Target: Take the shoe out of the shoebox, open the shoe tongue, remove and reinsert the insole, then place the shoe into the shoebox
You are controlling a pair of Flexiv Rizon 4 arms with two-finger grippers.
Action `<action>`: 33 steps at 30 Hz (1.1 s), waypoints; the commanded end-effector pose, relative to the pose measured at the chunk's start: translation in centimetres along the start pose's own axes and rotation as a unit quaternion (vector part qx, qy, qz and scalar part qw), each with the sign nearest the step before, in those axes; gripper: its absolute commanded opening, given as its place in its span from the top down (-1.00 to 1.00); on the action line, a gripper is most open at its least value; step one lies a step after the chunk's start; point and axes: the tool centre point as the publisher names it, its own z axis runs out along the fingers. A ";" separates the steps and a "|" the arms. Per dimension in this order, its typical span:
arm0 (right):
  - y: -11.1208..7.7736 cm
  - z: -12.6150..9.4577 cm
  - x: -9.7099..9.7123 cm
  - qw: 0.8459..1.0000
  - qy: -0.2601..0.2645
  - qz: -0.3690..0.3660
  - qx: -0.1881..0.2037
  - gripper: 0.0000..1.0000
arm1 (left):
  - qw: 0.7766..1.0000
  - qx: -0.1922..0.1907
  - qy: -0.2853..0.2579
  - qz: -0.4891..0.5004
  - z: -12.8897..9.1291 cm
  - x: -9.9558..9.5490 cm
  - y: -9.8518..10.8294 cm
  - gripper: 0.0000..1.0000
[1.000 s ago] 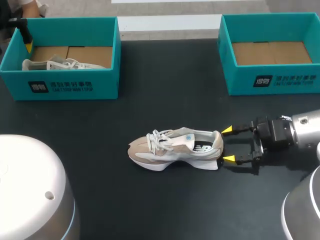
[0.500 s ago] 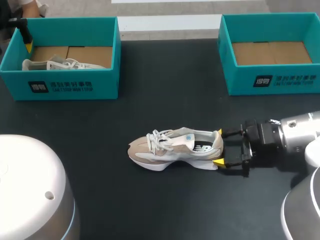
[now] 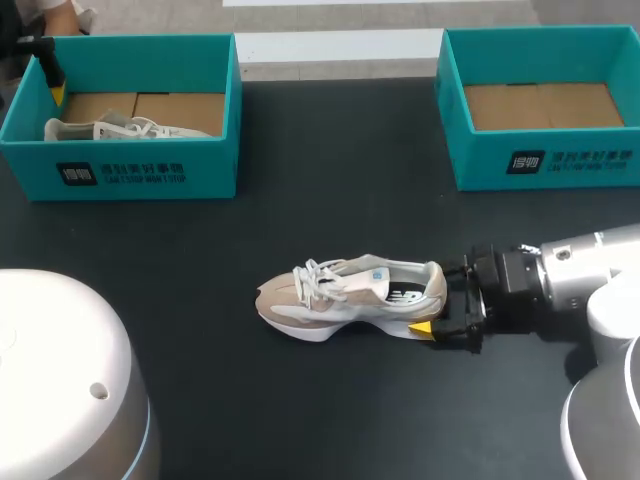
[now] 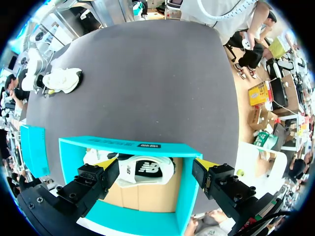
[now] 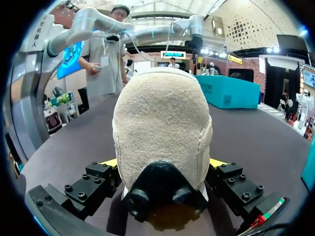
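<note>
Between the spread fingers of the right gripper (image 3: 432, 298): the heel (image 5: 160, 132) of the shoe (image 3: 345, 295). One finger sits on each side with the jaws apart. No clamp is visible, and I cannot tell whether the pads press the suede.

The shoe stands upright on its sole mid-table (image 3: 330, 190), out of any box, toe toward my left. Laces are bunched over the tongue, which is not yet opened.

Risks, as I judge them:
- The heel is rounded and padded. A squeeze this far back could squirt the shoe forward or twist it about the sole.
- Held by the heel alone, the toe would likely droop on any lift.
- Further advance without closing would just shove the shoe along the dark tabletop.
- Opening the tongue needs a second grip, and the other arm is well away.

The left gripper (image 4: 156, 164) hangs over the left shoebox (image 3: 140, 45), fingers wide, holding nothing. A second shoe (image 3: 110, 128) lies inside, below it.

The right shoebox (image 3: 545, 160) is at the far right, cardboard floor showing, well apart from the shoe. Its near wall is clear of the return path.
</note>
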 end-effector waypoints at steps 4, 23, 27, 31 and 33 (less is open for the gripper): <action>-0.5 1.1 -0.5 1.000 0.012 0.004 -0.002 -1.00 | 1.000 -0.001 0.000 0.001 0.0 0.1 0.0 -1.00; -0.1 0.3 -0.7 0.999 0.036 -0.012 0.014 1.00 | 1.000 -0.001 0.000 0.001 0.0 0.1 0.0 -1.00; -0.3 0.2 -0.7 0.999 0.036 -0.011 0.014 1.00 | 1.000 -0.001 0.000 0.001 0.0 0.1 0.0 -1.00; -0.5 0.3 -0.6 0.999 0.037 -0.010 0.013 1.00 | 1.000 -0.001 0.000 0.001 0.0 0.1 0.0 -1.00; -0.7 0.4 -0.5 0.999 0.038 -0.008 0.011 1.00 | 1.000 -0.001 0.000 0.001 0.0 0.1 0.0 -1.00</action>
